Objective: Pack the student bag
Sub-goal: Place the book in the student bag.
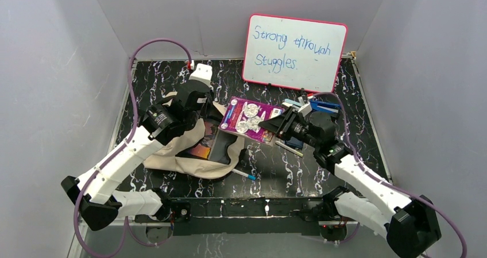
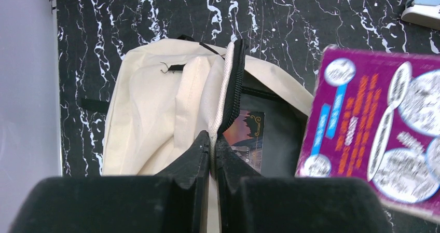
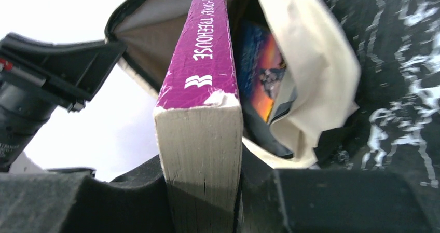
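The student bag (image 1: 172,157), cream canvas, lies open on the table's left half. My left gripper (image 1: 205,113) is shut on the student bag's zip edge (image 2: 224,95) and holds the mouth up. Inside the student bag (image 2: 150,119) lies a dark book with an orange cover (image 2: 248,131). My right gripper (image 1: 274,126) is shut on a purple paperback (image 1: 250,119), held above the table just right of the opening. In the right wrist view the paperback's spine (image 3: 205,51) points into the bag's mouth (image 3: 311,62), beside the orange book (image 3: 262,74).
A whiteboard (image 1: 294,52) with blue writing leans on the back wall. A stapler and small stationery (image 1: 316,106) lie behind the right wrist. One pen (image 1: 244,174) rests by the bag's front edge, another (image 1: 289,147) under the right arm. Grey walls close in both sides.
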